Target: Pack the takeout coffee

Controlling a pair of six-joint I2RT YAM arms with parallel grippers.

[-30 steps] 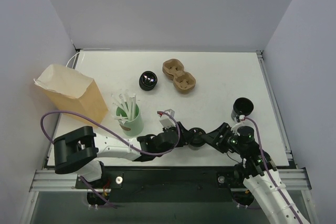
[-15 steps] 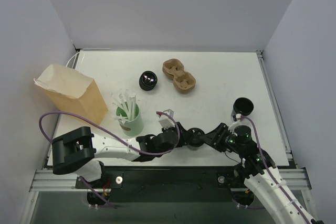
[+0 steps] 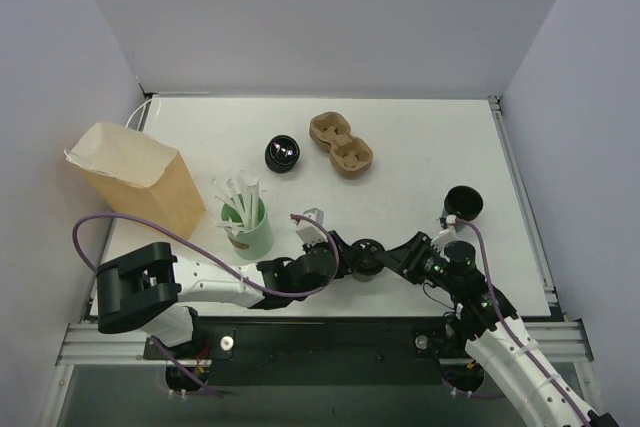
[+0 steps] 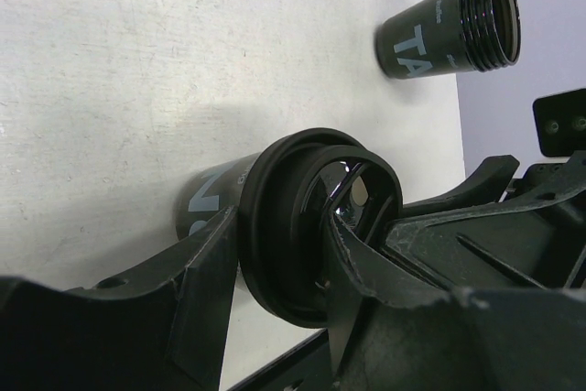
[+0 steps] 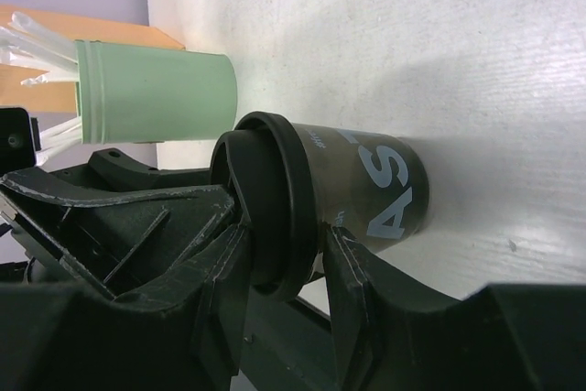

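Observation:
The takeout coffee (image 3: 366,255), a small black cup with a black lid, stands near the table's front edge between my two grippers. My left gripper (image 3: 350,252) reaches it from the left and is shut on its lid rim (image 4: 293,226); one finger (image 4: 206,267) lies under the rim and the other on the lid top. My right gripper (image 3: 386,260) reaches it from the right and is shut on the same cup (image 5: 375,190), its fingers (image 5: 352,281) straddling the lid rim. The cup's base rests on the table.
A green cup with white straws (image 3: 247,222) stands left of the coffee, with a brown paper bag (image 3: 135,182) further left. A cardboard cup carrier (image 3: 340,144) and a stack of shiny black lids (image 3: 283,154) sit at the back. Another black cup (image 3: 462,204) stands right.
The coffee and both grippers have shifted slightly left and away from the front edge. Both grippers stay closed on the cup.

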